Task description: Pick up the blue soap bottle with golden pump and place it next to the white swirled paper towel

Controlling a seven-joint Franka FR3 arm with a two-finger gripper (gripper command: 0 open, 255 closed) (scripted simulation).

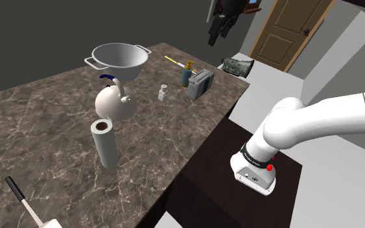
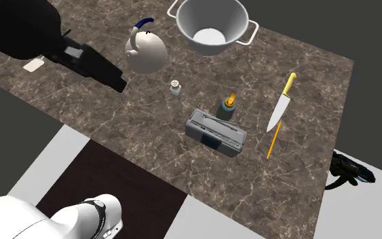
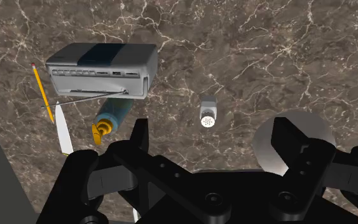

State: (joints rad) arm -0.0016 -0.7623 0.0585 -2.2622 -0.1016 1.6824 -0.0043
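- **Shoulder view:** You see the blue soap bottle (image 1: 185,76) with its golden pump standing upright at the far end of the marble counter (image 1: 45,129), just beside a grey box (image 1: 200,83).
  - The white paper towel roll (image 1: 104,144) stands upright on the near part of the counter, toward this view's left and well apart from the bottle.
  - A white kettle (image 1: 116,103) and a small shaker (image 1: 163,93) sit on the stretch between them.
  - The gripper (image 1: 214,31) hangs high above the far end and carries nothing.
- **Second exterior view:** Looking down, you find the bottle (image 2: 228,107) close against the far side of the box (image 2: 215,132). I cannot tell whether the two touch.
  - A yellow-handled knife (image 2: 281,108) lies to the bottle's right in this view.
  - The gripper (image 2: 108,71) shows at this view's left, nearer the kettle (image 2: 146,53) than the bottle.
- **Wrist view:** The two black fingers (image 3: 139,143) stand wide apart with the small shaker and part of the kettle on the counter below showing between them, so the gripper (image 3: 212,137) is open and empty.
  - The bottle (image 3: 112,116) sits off to one side of the fingers, against the box (image 3: 101,69), not between them.
  - The shaker (image 3: 208,113) is the thing closest to the gap.
- **Progress:** By my reading, no part of the task is done, since the bottle stands untouched and far from the roll. You have every step left: bring the hand over the bottle, close on it, lift, carry it to the near end and set it down beside the roll.
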